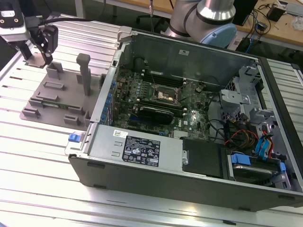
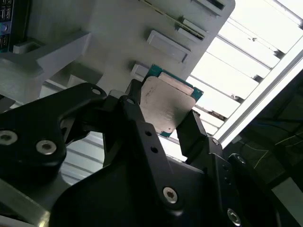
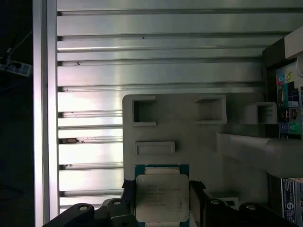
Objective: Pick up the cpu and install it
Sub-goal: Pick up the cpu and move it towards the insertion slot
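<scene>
The gripper point(image 3: 162, 191) has its two black fingers point(image 3: 127, 188) clamped on opposite edges of the cpu point(image 3: 162, 201), which sits between the tips with its silvery lid facing both wrist cameras. The chip is close to square, so no long axis stands out. In the first wrist view its edges run parallel to the edges of the grey tray point(image 3: 189, 146) behind it and to the slats of the table point(image 3: 90, 71), and the line from finger to finger crosses it from side to side. A thin green rim shows past the lid on the side away from the gripper body. In the second wrist view the cpu point(image 2: 166, 106) appears on a slant, one finger point(image 2: 134, 99) against one edge and its mate against the opposite one, with the tray's point(image 2: 118, 28) raised blocks beyond the fingertips. Whether the chip touches the tray or hangs clear of it cannot be told. The part of the chip nearest the gripper body is cut off in the first wrist view and hidden behind the finger links in the second. In the exterior view the gripper point(image 1: 47, 56) stands over the tray's point(image 1: 52, 101) far corner, and the chip between the fingers shows as a small flat plate. The open case point(image 1: 142, 151) with its socket point(image 1: 166, 96) lies well apart from the fingers, toward the exterior view's right.
</scene>
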### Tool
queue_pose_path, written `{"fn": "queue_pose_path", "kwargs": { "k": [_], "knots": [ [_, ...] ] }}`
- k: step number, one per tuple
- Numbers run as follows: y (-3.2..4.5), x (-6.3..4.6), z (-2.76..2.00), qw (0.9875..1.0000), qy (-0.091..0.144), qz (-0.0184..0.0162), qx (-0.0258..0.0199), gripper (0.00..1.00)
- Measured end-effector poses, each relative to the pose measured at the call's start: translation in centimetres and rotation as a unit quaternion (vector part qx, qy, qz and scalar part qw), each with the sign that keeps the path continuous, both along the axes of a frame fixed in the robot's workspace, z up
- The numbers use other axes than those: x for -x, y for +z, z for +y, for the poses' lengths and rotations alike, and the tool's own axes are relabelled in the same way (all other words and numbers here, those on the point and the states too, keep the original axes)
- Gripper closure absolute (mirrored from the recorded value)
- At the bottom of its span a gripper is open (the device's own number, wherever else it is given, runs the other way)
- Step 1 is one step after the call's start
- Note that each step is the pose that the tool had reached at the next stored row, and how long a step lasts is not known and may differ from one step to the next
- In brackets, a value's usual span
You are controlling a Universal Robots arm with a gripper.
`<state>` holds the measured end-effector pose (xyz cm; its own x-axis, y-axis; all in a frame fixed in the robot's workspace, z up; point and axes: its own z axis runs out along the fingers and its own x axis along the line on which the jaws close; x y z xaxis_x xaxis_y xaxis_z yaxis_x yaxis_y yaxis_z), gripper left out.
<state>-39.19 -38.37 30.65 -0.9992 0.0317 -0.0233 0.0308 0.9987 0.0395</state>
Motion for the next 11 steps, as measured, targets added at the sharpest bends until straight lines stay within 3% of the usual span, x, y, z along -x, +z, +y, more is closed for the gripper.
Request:
{"fn": "queue_pose_path", "kwargs": {
  "k": [11],
  "knots": [
    [4.72,0.0,0.04,1.0,0.0,0.0,0.0,0.45]
  ]
}}
